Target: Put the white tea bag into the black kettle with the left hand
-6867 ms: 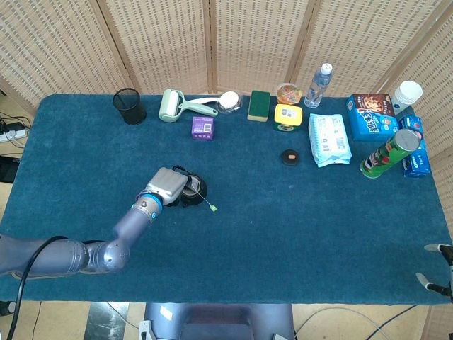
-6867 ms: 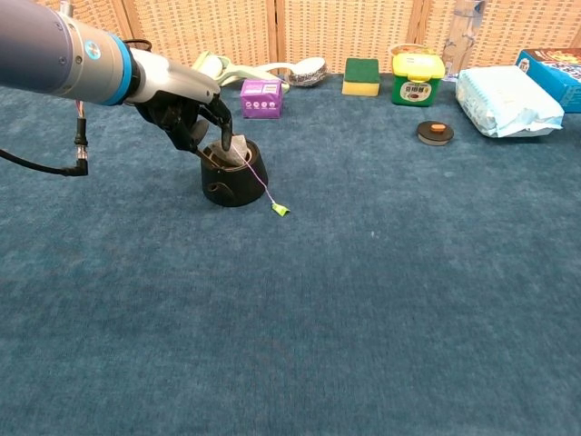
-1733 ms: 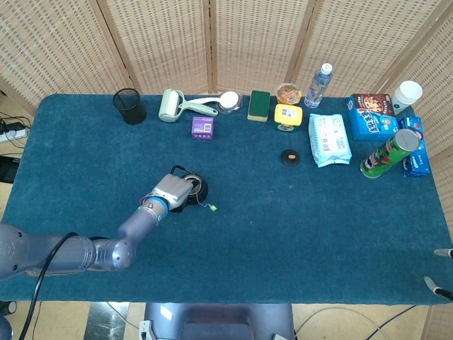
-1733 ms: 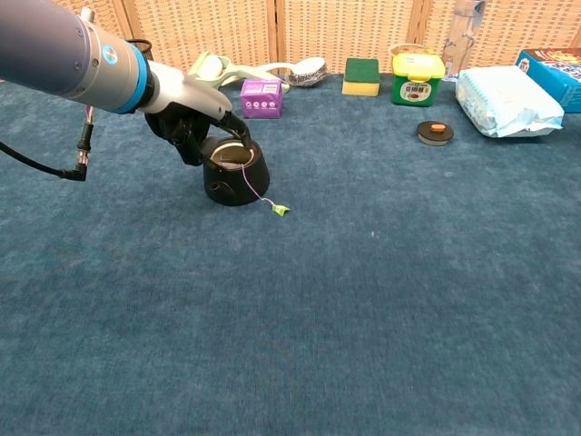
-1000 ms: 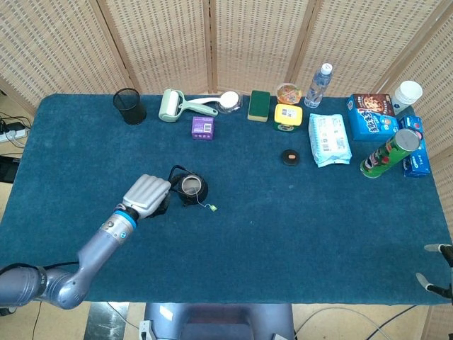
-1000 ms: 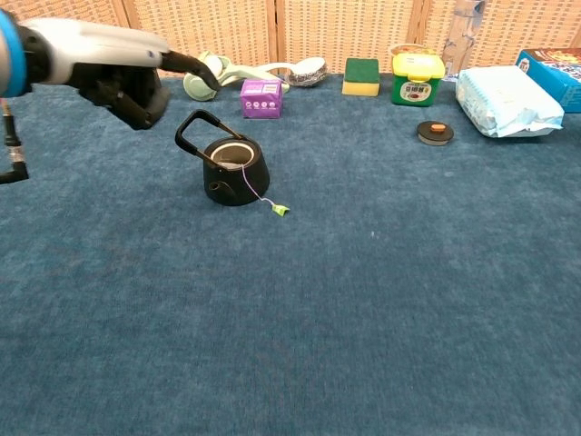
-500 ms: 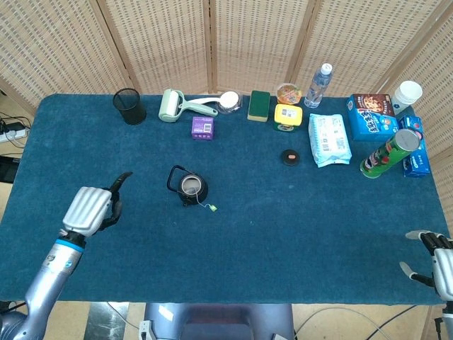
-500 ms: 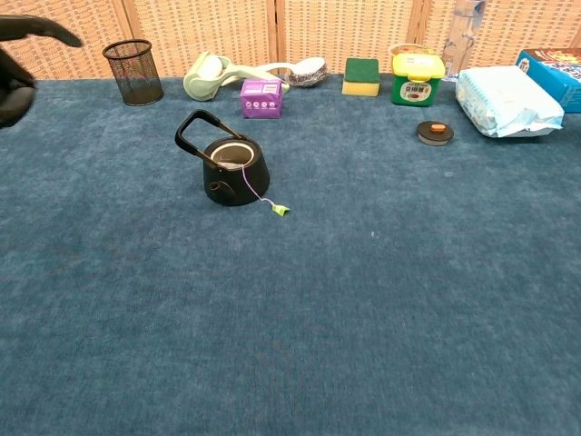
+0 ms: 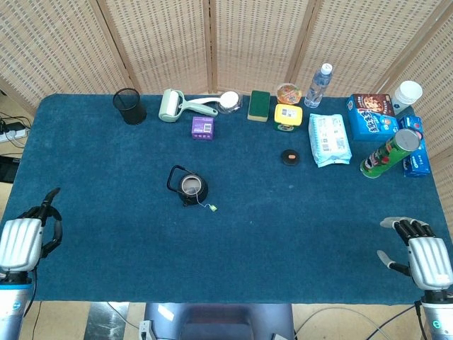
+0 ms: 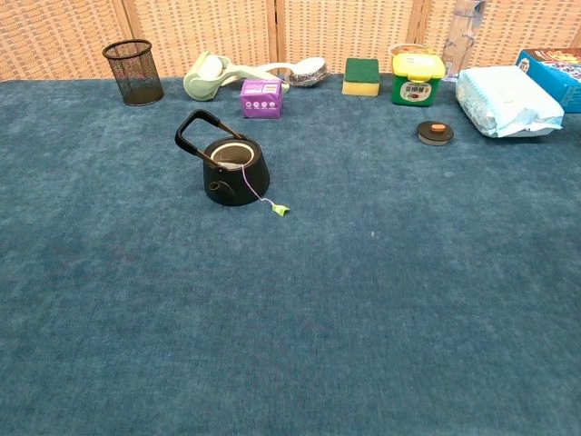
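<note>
Pulled empty, loosely spread silver left hand (image 9: 21, 241) back to table edge, w/ white tea bag (image 10: 232, 154) left inside squat black kettle (image 10: 233, 169); task prob. done.

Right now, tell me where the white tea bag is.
In both views the white tea bag sits inside the black kettle, left of table centre, below the purple box; its string hangs over the rim to a green tag on the cloth.

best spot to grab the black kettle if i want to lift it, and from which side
Take the black kettle by its loop handle, probably from above on its left. The handle stands clear of the body, tilted up and back-left, leaving room for fingers. Avoid the front-right, where the tea bag's string hangs over the rim to its green tag.
</note>
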Available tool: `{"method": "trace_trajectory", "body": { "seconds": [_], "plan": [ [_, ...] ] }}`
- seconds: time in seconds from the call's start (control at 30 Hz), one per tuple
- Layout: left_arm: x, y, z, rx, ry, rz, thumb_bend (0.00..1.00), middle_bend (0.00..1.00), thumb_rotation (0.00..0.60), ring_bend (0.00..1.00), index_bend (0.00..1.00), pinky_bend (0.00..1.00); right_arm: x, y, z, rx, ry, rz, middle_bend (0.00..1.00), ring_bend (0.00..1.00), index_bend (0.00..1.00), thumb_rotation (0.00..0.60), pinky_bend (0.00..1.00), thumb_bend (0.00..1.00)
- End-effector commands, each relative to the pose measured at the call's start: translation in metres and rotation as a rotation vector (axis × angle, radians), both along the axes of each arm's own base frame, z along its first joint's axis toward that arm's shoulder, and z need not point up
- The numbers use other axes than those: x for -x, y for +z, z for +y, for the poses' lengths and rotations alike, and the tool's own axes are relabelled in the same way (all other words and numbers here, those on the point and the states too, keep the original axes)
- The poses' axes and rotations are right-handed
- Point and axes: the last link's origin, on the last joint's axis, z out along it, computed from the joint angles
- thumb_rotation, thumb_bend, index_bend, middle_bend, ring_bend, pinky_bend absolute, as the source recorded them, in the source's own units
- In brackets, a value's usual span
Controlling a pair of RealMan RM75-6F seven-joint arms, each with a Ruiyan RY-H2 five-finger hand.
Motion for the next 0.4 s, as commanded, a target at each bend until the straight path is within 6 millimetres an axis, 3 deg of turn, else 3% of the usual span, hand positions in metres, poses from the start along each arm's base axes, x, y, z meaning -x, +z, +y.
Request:
{"method": "trace_trajectory", "body": {
  "seconds": [0.03,0.4],
  "plan": [
    [0.012,0.003,-0.013,-0.027,0.022,-0.008,0.65,0.49,0.6,0.4,0.09,0.51,-0.005,-0.003,-0.002,-0.008,0.015,0.001,0.34,0.29,0.34,0.6,0.26,0.24],
    [0.023,0.007,-0.013,-0.036,0.049,0.0,0.65,0.49,0.6,0.39,0.09,0.49,-0.012,-0.008,-0.006,-0.007,0.024,0.009,0.34,0.28,0.34,0.6,0.26,0.24]
  ]
}}
